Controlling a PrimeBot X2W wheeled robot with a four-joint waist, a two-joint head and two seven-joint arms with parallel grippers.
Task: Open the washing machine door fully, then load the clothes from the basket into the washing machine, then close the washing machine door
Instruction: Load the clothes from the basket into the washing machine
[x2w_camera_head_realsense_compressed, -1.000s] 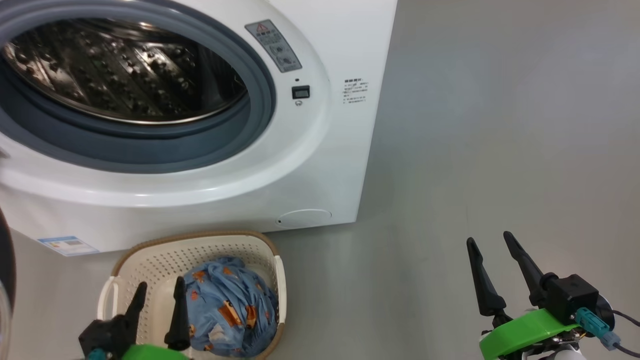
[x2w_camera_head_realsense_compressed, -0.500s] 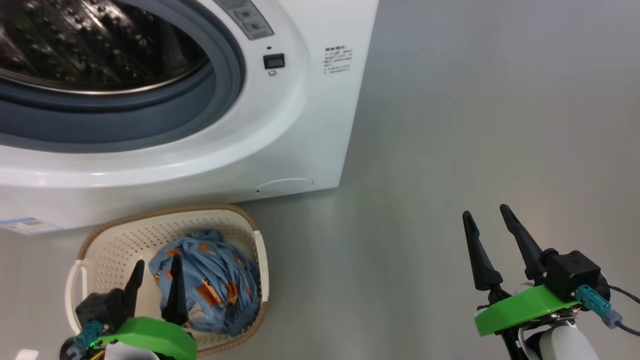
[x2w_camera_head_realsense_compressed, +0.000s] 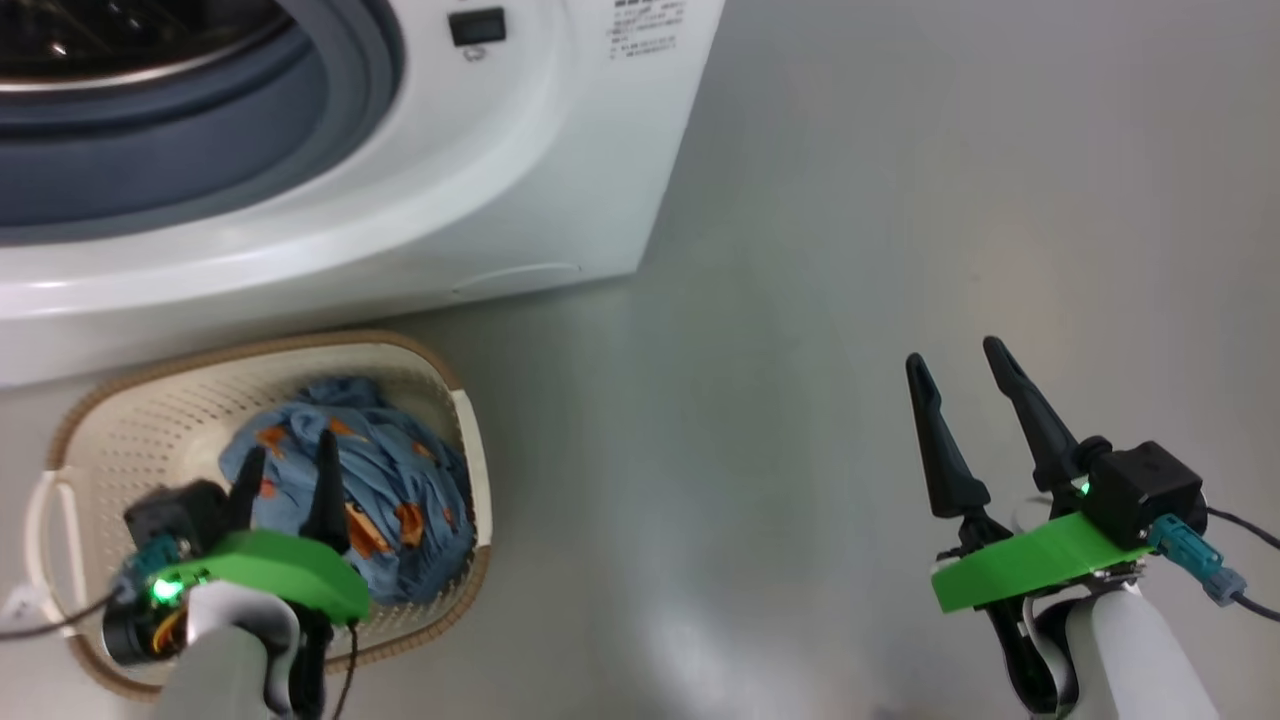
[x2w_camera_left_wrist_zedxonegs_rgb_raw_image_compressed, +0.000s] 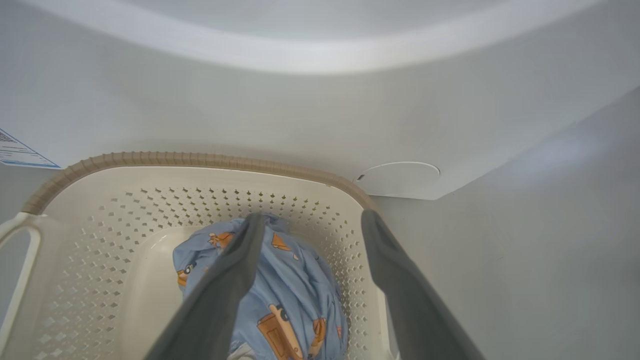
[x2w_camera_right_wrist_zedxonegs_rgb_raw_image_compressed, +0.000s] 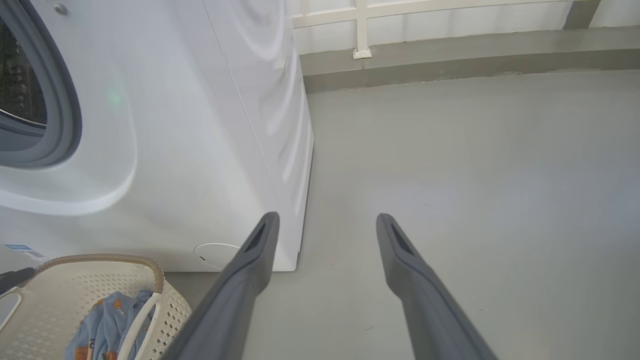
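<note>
left claw: my left claw (x2w_camera_head_realsense_compressed: 287, 447) is hanging spread wide and empty above the basket (x2w_camera_head_realsense_compressed: 130, 420), fingers aiming well forward, so a straight drop wouldn't bracket the bundle.
right claw: my right claw (x2w_camera_head_realsense_compressed: 953, 352) is waiting at 4 o'clock, open too and holding nothing, parked over bare floor (x2w_camera_head_realsense_compressed: 800, 250), probably to be out of the way.
clothes: the clothes (x2w_camera_head_realsense_compressed: 400, 470) are lying bunched in the basket's 3 o'clock half; in the wrist view they're sitting more under my 9 o'clock finger than between both.
basket: sitting at 7 o'clock, just beside the washer (x2w_camera_head_realsense_compressed: 400, 230) base, making the carry short.
washer: filling 11 o'clock; grey gasket (x2w_camera_head_realsense_compressed: 200, 170) is showing bare, so I'm judging the door step done.
step: lining up the first grab, nothing loaded yet.
next: I'm thinking nudge toward 9, then descend.
</note>
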